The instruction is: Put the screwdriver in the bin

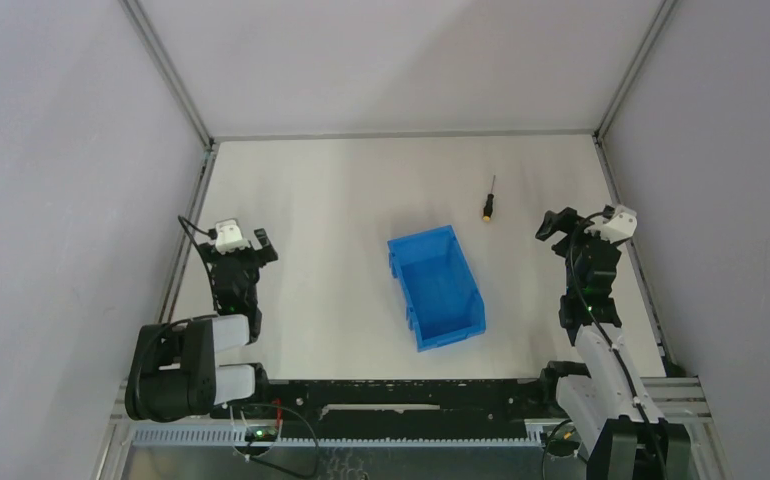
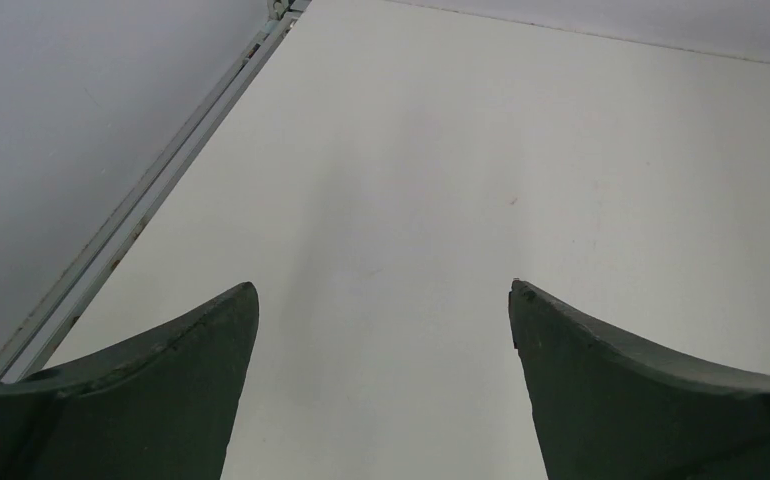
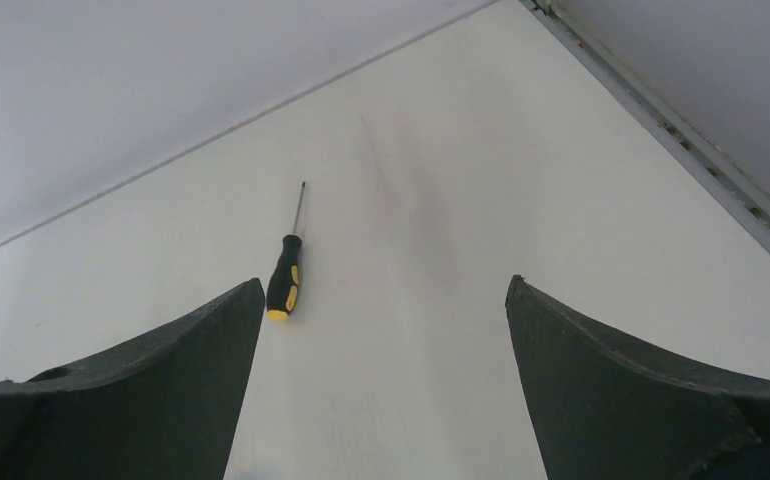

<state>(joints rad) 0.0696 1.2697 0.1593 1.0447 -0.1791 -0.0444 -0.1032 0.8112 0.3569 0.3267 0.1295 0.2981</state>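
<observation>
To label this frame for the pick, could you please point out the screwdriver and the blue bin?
screwdriver (image 3: 284,278): right wrist view, on the black handle just above its yellow end.
bin (image 1: 443,290): top external view, on the bare inner floor.

Behind bin (image 1: 439,288), rightward, screwdriver (image 1: 488,199) apart

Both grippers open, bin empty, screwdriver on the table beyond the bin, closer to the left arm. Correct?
No: the screwdriver lies closer to the right arm, per the top view. Rest holds: left gripper and right gripper open, bin empty, screwdriver on the table beyond it.
</observation>
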